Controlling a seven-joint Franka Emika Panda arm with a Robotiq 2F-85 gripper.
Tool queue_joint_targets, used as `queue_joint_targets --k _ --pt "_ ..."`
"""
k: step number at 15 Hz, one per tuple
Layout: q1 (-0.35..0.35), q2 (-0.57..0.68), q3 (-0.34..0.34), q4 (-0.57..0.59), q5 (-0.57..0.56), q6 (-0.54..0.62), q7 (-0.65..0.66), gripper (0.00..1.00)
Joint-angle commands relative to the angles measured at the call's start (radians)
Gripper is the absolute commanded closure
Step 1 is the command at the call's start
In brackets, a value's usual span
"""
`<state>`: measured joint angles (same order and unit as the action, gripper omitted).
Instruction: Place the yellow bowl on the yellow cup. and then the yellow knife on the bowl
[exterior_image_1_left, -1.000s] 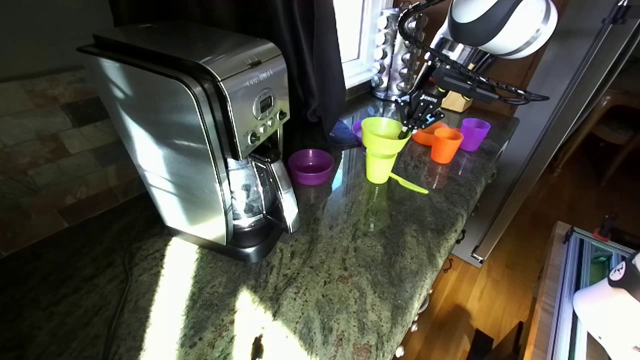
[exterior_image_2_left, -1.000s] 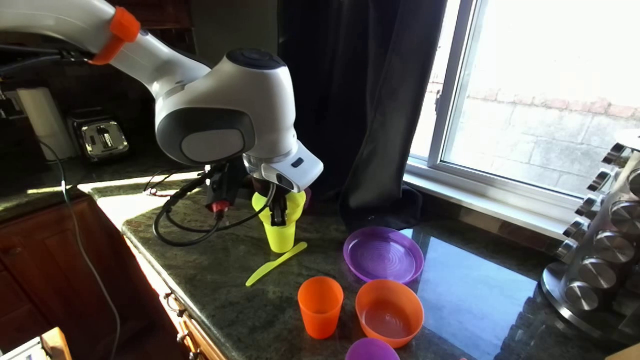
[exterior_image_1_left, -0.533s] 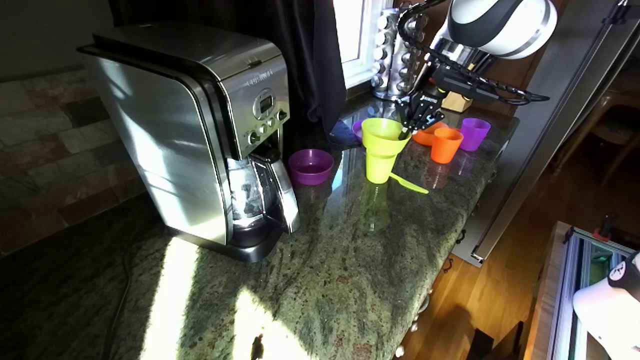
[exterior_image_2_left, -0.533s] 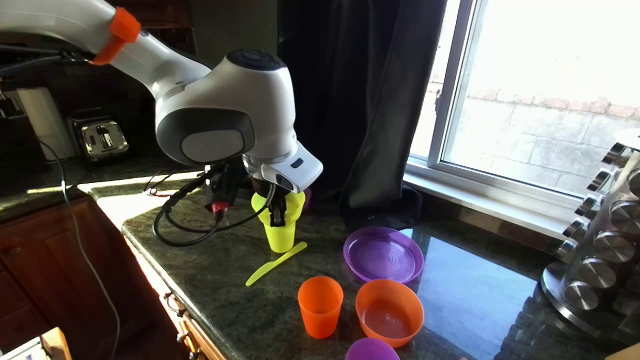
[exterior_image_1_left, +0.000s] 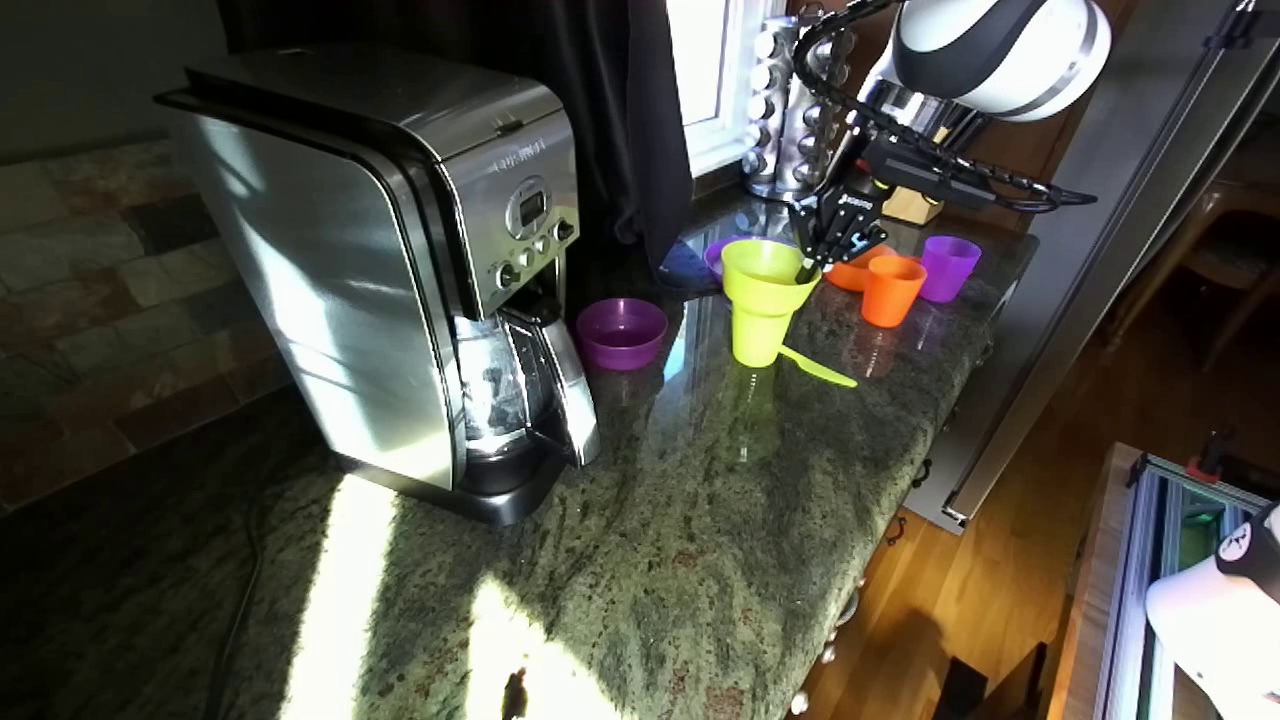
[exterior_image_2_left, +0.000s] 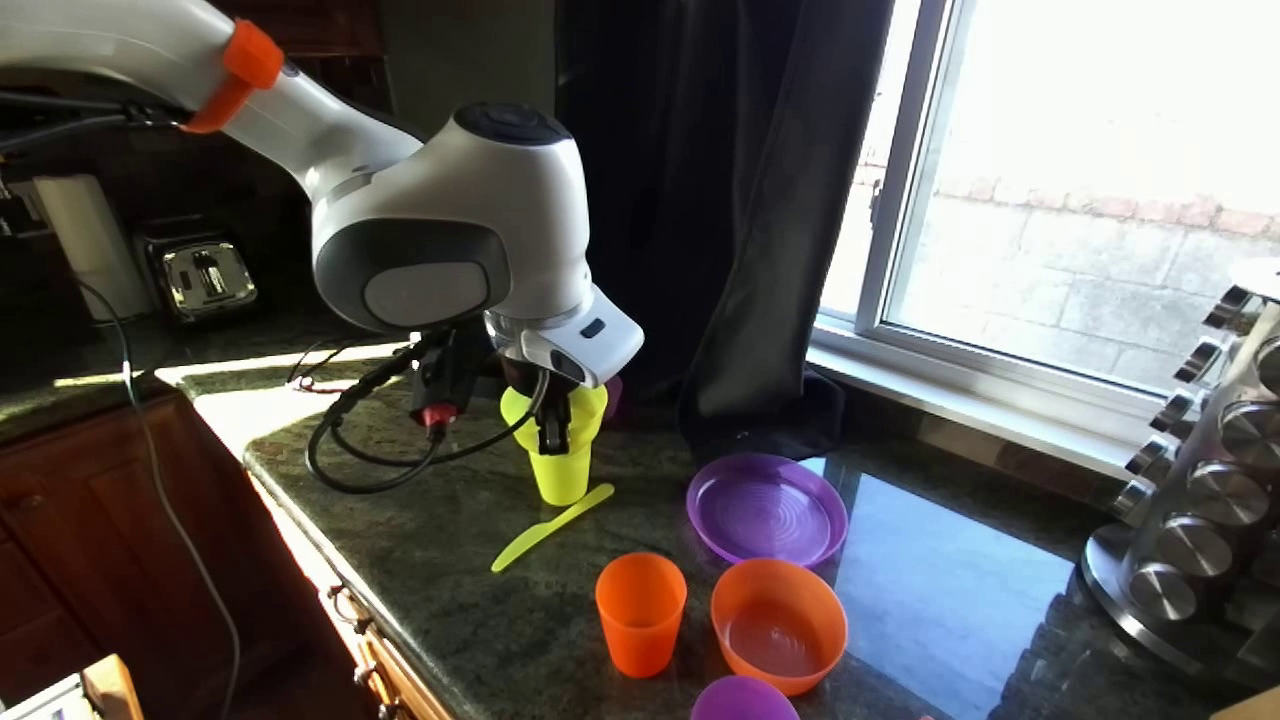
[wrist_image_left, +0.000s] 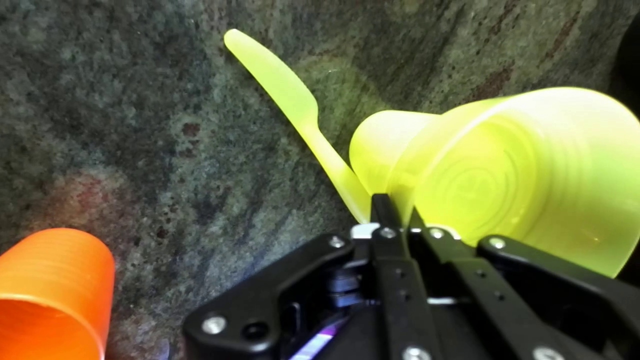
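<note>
The yellow bowl (exterior_image_1_left: 768, 285) is right over the mouth of the yellow cup (exterior_image_1_left: 756, 342), its base overlapping the cup's top. I cannot tell whether its weight rests there. In the wrist view the bowl (wrist_image_left: 565, 165) hides most of the cup (wrist_image_left: 382, 137). My gripper (wrist_image_left: 397, 212) is shut on the bowl's near wall, one finger inside and one outside. The gripper also shows in both exterior views (exterior_image_1_left: 810, 266) (exterior_image_2_left: 553, 436). The yellow knife (exterior_image_2_left: 545, 532) lies flat on the counter beside the cup. In the wrist view a finger covers the knife's (wrist_image_left: 282, 90) handle end.
An orange cup (exterior_image_2_left: 641, 620), an orange bowl (exterior_image_2_left: 778, 635) and a purple plate (exterior_image_2_left: 767, 512) stand near the knife. A purple cup (exterior_image_1_left: 949, 268) is beyond the orange cup. A purple bowl (exterior_image_1_left: 622, 338) stands by the coffee maker (exterior_image_1_left: 400, 270).
My gripper and the bowl have moved down very slightly and a little left in both exterior views. The cup and the knife have not moved.
</note>
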<state>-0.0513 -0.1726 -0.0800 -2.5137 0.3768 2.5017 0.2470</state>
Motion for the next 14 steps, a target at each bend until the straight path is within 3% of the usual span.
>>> queue_joint_targets --k 1,14 --pt "0.003 0.009 0.007 0.0 0.011 -0.021 0.006 0.99" --pt "0.005 0.006 0.016 -0.004 0.017 -0.003 0.021 0.99"
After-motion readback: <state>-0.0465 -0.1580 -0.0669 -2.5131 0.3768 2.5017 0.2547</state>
